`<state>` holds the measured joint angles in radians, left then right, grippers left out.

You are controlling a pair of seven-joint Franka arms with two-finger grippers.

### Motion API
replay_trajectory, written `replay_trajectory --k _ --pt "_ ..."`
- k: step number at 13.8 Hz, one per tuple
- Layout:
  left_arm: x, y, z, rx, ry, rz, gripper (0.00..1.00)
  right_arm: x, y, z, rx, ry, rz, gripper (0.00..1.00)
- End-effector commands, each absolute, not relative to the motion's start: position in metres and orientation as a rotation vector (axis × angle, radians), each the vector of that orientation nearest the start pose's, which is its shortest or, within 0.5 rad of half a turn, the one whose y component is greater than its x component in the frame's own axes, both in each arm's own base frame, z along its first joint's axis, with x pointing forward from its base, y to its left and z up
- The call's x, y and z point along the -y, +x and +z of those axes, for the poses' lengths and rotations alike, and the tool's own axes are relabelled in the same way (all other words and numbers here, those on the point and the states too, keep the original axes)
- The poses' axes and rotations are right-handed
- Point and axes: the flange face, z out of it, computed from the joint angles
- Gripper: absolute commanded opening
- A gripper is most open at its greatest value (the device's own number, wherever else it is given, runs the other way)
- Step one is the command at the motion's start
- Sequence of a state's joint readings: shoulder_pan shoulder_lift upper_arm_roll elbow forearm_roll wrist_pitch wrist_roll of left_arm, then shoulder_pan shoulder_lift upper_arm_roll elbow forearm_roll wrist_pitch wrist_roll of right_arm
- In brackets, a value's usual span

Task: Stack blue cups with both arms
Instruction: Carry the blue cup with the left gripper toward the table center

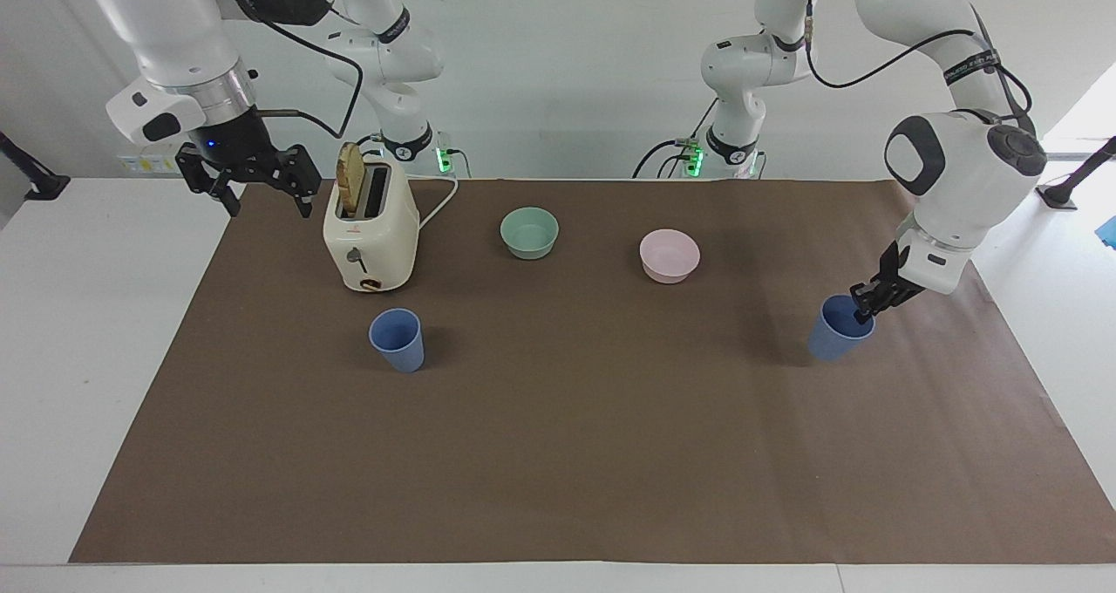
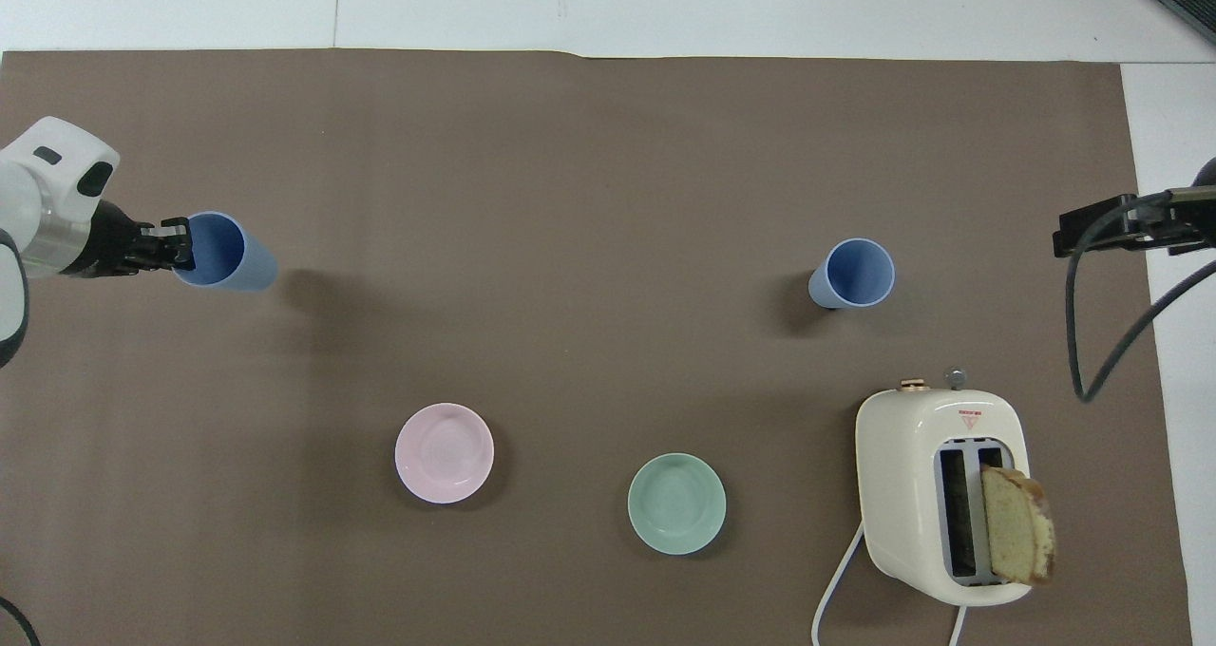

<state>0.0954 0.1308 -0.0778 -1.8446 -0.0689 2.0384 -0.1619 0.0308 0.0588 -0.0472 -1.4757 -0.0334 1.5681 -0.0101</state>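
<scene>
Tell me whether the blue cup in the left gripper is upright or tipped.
Upright. The held blue cup hangs upright from the left gripper pinching its rim, its shadow apart from it; the other blue cup stands upright.

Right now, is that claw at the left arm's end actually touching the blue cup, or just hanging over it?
Touching. The facing view shows the left gripper pinched shut on the rim of the blue cup, which hangs upright above the counter.
</scene>
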Motion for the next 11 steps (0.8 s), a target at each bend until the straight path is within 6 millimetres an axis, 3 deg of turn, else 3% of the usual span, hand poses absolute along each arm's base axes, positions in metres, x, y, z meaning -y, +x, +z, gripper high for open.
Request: replay_trajectory --k 1,6,8,11 --pt "0.052 0.605 0.483 0.428 -3.206 -0.089 0.0 0.014 0.566 0.637 0.017 -3.16 -0.053 1.0" --pt "0.205 0.581 0.491 0.563 -3.21 -0.111 0.0 0.014 0.565 0.638 0.017 -3.16 -0.053 1.0" --pt "0.266 0.572 0.461 0.568 -3.207 -0.121 0.0 0.014 0.565 0.638 0.017 -3.16 -0.053 1.0" --pt "0.309 0.562 0.427 0.521 -3.216 -0.112 0.0 0.014 0.565 0.637 0.017 -3.16 -0.05 1.0"
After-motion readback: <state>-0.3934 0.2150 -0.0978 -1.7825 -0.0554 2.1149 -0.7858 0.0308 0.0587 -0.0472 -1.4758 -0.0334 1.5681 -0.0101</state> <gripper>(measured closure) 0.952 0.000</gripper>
